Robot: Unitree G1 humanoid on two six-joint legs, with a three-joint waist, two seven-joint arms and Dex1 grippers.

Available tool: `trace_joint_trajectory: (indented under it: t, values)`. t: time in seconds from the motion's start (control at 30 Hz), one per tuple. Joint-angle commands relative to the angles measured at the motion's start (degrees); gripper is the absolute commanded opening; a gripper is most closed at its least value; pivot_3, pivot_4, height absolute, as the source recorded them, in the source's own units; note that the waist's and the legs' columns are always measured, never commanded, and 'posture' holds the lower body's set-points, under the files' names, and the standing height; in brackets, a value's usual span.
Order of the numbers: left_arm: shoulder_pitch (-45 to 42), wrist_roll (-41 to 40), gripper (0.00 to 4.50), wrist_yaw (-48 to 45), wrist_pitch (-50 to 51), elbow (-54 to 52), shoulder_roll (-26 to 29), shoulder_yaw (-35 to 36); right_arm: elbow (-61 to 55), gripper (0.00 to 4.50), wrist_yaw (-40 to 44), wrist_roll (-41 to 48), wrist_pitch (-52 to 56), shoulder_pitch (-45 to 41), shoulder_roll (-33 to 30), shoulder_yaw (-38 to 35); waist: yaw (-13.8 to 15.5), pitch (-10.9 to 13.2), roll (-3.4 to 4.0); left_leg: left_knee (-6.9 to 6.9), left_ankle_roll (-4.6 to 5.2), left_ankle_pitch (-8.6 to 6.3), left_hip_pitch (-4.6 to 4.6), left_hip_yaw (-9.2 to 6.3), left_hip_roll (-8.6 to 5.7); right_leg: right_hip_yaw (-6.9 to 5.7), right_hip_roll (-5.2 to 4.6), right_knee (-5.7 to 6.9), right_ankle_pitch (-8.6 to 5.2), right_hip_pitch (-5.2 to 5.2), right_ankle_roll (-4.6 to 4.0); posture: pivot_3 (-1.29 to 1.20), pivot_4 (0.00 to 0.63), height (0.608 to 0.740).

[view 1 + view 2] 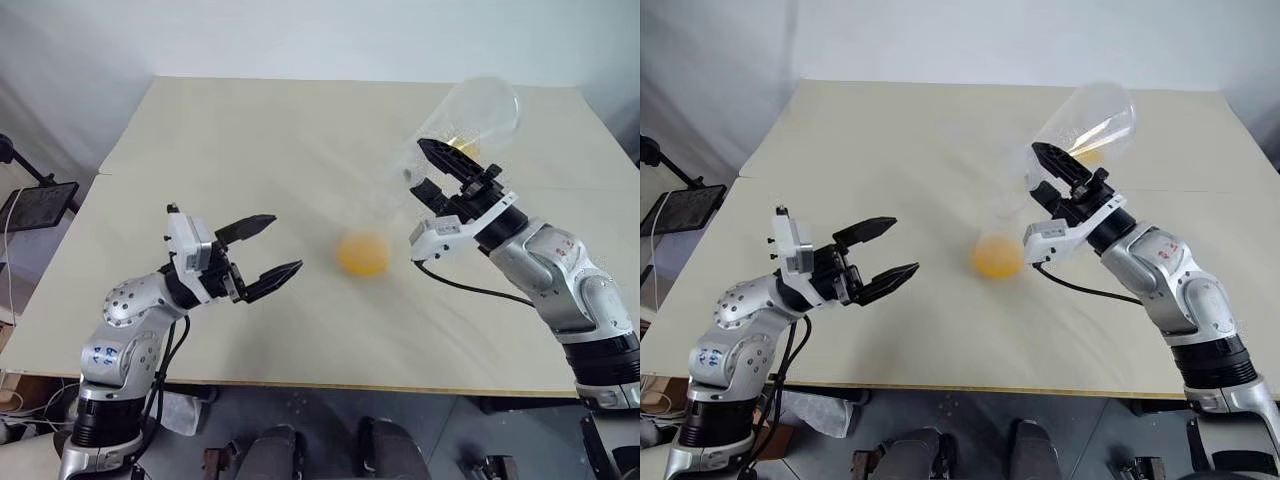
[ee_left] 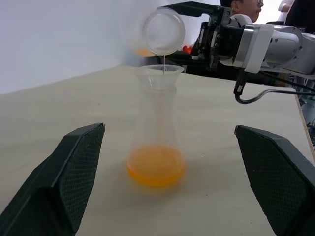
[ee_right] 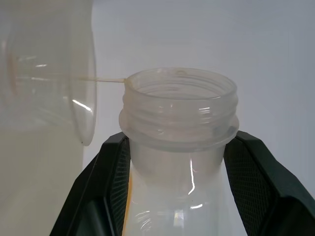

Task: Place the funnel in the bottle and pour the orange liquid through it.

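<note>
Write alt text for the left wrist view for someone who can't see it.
A clear bottle stands on a pale table with orange liquid pooled in its base and a funnel in its neck. The right gripper tips a second clear flask over the funnel, a thin stream falling. The left gripper's open black fingers frame the bottle.

Bright, even light from above, soft faint shadows on the pale worktop (image 1: 300, 150), small shiny glints on the clear flask (image 3: 179, 118), near black jaws blurry in wrist views
</note>
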Motion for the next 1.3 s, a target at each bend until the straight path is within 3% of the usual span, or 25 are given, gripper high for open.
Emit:
trace_joint_trajectory:
  t: [0.03, 0.23, 0.43, 0.63, 1.1, 1.3]
  values:
    - [-1.06, -0.01, 4.5, -0.43, -1.29, 0.18, 0.62, 0.71, -2.84, 2.4, 1.11, 5.71, 3.24, -0.17, 1.52, -4.17, 0.01, 0.0, 0.0, 0.0, 0.0, 0.0, 0.0, 0.0, 0.0, 0.0, 0.0, 0.0, 0.0, 0.0, 0.0, 0.0, 0.15, 0.74]
    - [-2.11, 0.0, 4.5, -1.18, -1.42, 1.39, 0.97, 0.58, -7.98, 2.4, 7.27, 27.9, 19.23, 0.32, 8.83, -14.09, 0.18, 0.01, -0.02, 0.01, 0.0, 0.0, -0.01, -0.06, 0.01, -0.01, 0.0, 0.02, 0.0, 0.01, 0.0, 0.0, 0.15, 0.74]
    - [-3.19, 0.25, 4.5, -2.27, -1.64, 2.72, 1.23, 0.58, -9.71, 2.4, 9.75, 45.52, 34.96, 2.73, 10.25, -28.45, 0.42, 0.01, -0.02, 0.0, 0.01, 0.0, -0.02, -0.14, -0.07, -0.04, -0.07, 0.02, 0.01, 0.05, 0.02, 0.0, 0.15, 0.74]
    - [-4.01, 0.32, 4.5, -2.82, -1.77, 3.46, 0.53, -0.45, 2.2, 2.4, 9.53, 55.82, 37.79, 5.44, 9.85, -40.15, 0.13, 0.02, -0.02, -0.04, 0.01, 0.0, 0.0, -0.02, -0.07, -0.04, -0.05, 0.03, 0.01, 0.03, 0.02, 0.0, 0.15, 0.74]
    - [-3.96, 0.49, 4.5, -2.62, -1.75, 2.95, 0.36, -0.42, 14.98, 2.4, 12.82, 58.05, 35.87, 6.19, 8.03, -38.73, 0.15, 0.09, 0.11, -0.05, 0.03, 0.01, 0.04, 0.07, -0.04, 0.04, -0.06, 0.06, 0.01, 0.0, 0.02, 0.0, 0.15, 0.74]
    - [-3.56, 0.37, 4.5, -2.34, -1.54, 2.58, 0.28, -0.41, 13.51, 4.4, 11.89, 58.67, 37.63, 7.49, 7.7, -38.76, 0.1, 0.09, 0.11, -0.04, 0.02, 0.01, 0.03, 0.05, -0.04, 0.06, -0.06, 0.05, 0.01, 0.0, 0.01, 0.0, 0.15, 0.74]
